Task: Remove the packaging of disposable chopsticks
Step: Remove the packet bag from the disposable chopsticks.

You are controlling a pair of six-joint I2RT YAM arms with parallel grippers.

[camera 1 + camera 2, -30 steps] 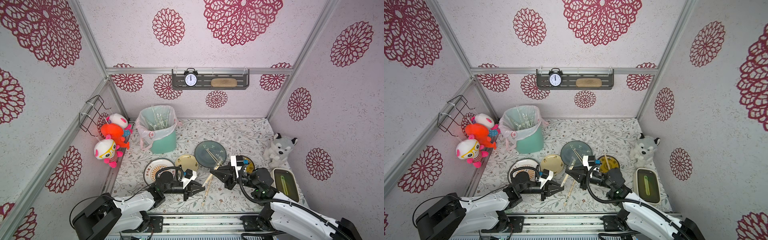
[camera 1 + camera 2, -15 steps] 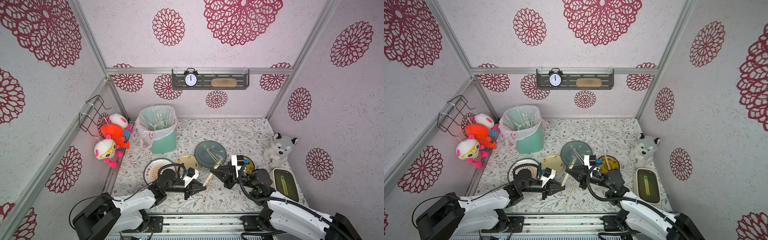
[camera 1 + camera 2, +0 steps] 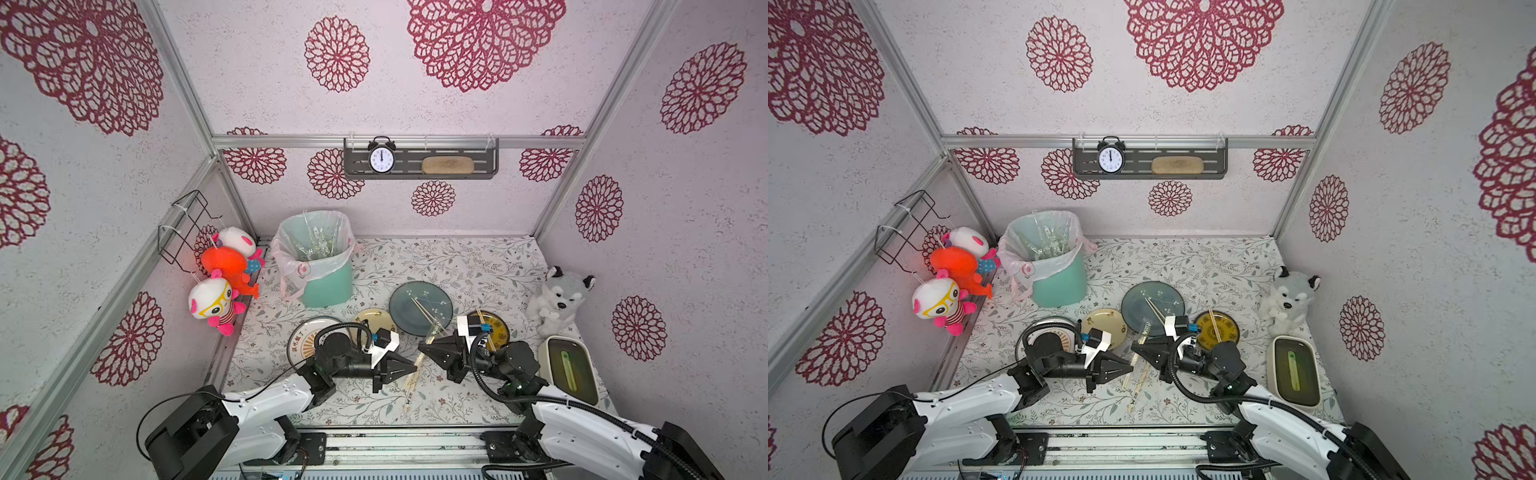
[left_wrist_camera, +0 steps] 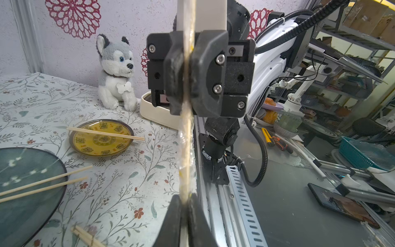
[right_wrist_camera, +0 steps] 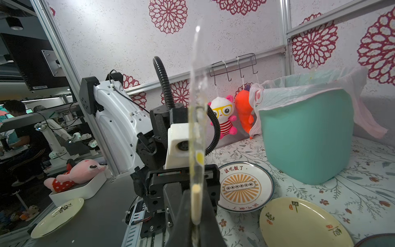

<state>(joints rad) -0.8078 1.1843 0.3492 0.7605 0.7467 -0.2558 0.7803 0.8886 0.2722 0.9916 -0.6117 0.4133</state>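
Lower centre: the left gripper [image 3: 409, 368] and right gripper [image 3: 423, 348] both clamp shut on clear packaging [image 4: 186, 149] with chopsticks [image 5: 196, 201] inside. Behind them on the bench [image 3: 478, 266], a dark plate [image 3: 399, 307] and a yellow plate [image 3: 500, 328] each hold a bare pair [image 3: 422, 308]. Farther back, left of centre, stands a bin [image 3: 328, 286].

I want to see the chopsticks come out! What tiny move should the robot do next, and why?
The left end effector and right end effector are both shut on the same sleeve, close together. So probably ease them apart along the sticks inside, which might slide it off.
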